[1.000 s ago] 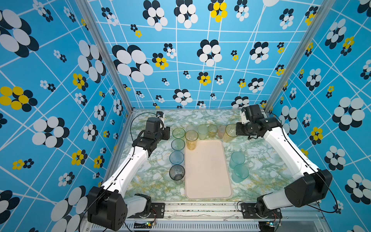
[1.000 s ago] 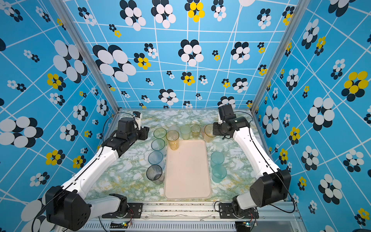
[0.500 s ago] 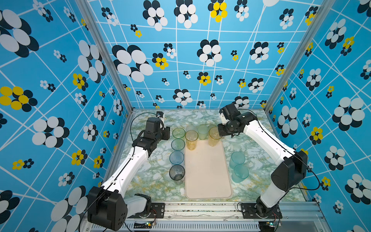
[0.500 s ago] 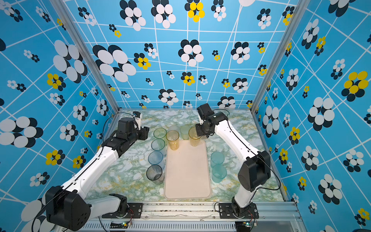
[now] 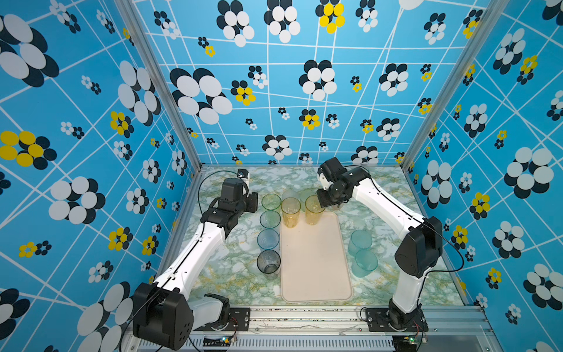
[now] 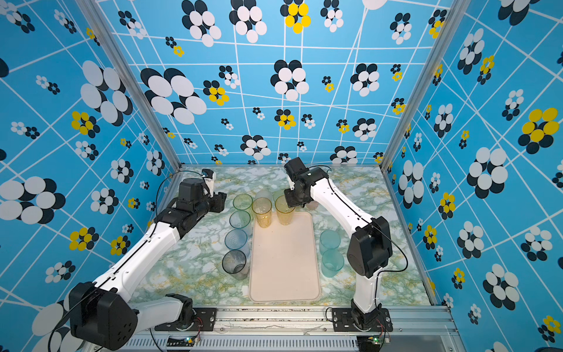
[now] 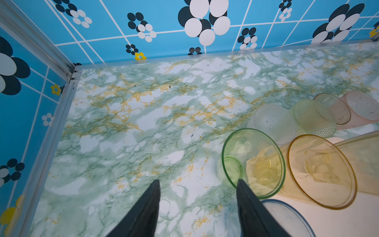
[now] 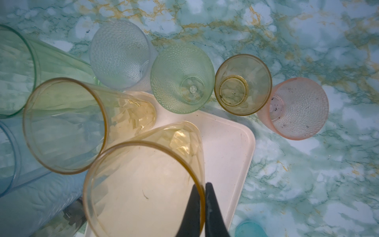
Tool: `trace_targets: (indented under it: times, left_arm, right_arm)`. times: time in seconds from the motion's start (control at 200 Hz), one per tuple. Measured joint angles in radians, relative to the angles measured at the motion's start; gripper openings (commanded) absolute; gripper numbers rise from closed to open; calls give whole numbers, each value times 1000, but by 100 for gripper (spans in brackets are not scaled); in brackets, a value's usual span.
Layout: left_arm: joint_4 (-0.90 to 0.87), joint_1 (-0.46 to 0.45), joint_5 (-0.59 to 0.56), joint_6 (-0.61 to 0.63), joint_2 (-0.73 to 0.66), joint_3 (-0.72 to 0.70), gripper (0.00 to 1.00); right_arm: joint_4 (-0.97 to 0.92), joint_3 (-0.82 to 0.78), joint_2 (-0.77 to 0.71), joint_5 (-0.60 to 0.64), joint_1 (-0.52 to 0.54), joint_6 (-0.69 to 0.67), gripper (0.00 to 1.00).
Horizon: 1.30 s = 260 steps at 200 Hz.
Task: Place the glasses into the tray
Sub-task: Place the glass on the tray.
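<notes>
The cream tray [image 5: 316,268] [image 6: 283,268] lies in the middle of the marble table. My right gripper [image 5: 320,199] [image 8: 202,183] is shut on the rim of a tall amber glass [image 5: 313,211] [image 8: 143,184], one finger inside and one outside. The glass's base is over the tray's far end. A second tall amber glass [image 5: 290,213] stands beside it at the tray's far left corner. My left gripper [image 5: 253,204] [image 7: 198,181] is open and empty, just left of a green glass [image 5: 271,201] [image 7: 253,162].
A row of green, blue [image 5: 268,239] and grey [image 5: 268,262] glasses lines the tray's left side. Two teal glasses [image 5: 362,253] stand to its right. Behind the tray stand clear [image 8: 121,53], dotted green [image 8: 181,78], small amber [image 8: 243,84] and pink [image 8: 295,108] glasses.
My right arm has carried the amber glass from the back right leftward to the tray's far end. The left arm has not moved.
</notes>
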Motion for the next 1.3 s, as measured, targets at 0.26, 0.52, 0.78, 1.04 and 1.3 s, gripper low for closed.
trace_targets:
  times: [0.26,0.52,0.78,1.04,1.3]
  left_arm:
    - [0,1,0,3,2,0,60]
    - [0,1,0,3,5,0,60]
    - [0,1,0,4,5,0,61]
    - [0,2,0,11,5,0,61]
    - [0,2,0,11,5,0,61]
  right_arm:
    - [-12,7,26,-1,5,0,2]
    - [-14,13,33,-12,13,0,2]
    - [-13,19,45,-15,14,0,1]
    - [-13,21,74,-15,14,1,2]
    - [-11,23,81,-14,14,1,2]
